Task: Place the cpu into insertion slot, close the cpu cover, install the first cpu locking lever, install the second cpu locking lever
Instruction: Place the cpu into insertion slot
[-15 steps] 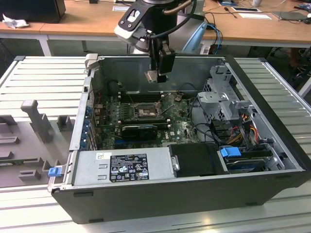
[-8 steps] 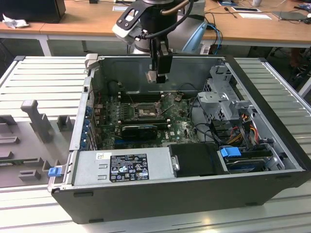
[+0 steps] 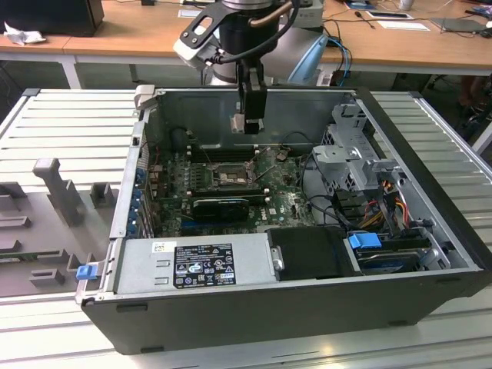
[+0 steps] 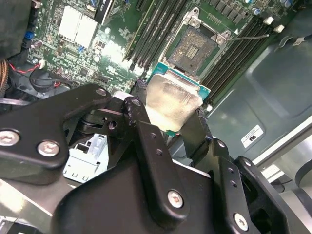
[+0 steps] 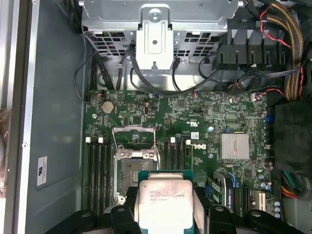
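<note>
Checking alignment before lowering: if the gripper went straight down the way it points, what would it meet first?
Probably the insertion slot, near its edge toward the RAM slots. The cpu held in the gripper would touch first. Depth is unclear, so alignment is uncertain.

The cpu (image 5: 165,207) hides one corner of the insertion slot (image 5: 130,169).

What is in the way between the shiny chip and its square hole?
Nothing visible. The hand holds the cpu in the air above the motherboard, and the insertion slot lies open, its pin field uncovered.
</note>
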Tool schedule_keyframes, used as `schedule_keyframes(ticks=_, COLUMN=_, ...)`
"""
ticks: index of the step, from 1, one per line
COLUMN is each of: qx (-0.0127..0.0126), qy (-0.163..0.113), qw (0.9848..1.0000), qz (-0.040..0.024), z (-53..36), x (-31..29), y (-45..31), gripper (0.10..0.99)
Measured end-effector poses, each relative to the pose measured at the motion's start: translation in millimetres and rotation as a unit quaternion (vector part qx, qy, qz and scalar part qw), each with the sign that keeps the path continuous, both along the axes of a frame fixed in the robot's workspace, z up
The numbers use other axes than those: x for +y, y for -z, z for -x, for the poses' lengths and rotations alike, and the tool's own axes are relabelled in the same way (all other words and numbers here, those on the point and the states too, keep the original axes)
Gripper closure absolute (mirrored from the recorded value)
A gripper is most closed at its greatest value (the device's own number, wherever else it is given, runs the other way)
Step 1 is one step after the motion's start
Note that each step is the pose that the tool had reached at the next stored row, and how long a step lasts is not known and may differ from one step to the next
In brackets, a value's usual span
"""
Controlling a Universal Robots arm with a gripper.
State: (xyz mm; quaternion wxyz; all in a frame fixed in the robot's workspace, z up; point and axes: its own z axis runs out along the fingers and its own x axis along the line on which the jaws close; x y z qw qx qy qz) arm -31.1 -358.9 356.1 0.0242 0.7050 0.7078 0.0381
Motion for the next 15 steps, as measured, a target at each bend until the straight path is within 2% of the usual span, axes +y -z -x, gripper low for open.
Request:
schedule_keyframes(ticks=4, qx=0.0, qy=0.0, qw=1.0, qz=0.0, z=0.2, x=0.0, y=2.7, gripper=0.557)
schedule_keyframes(ticks=15, qx=0.0, qy=-0.002, qw=1.0, qz=0.0, z=1.0, x=0.1, y=19.4, gripper=0.557)
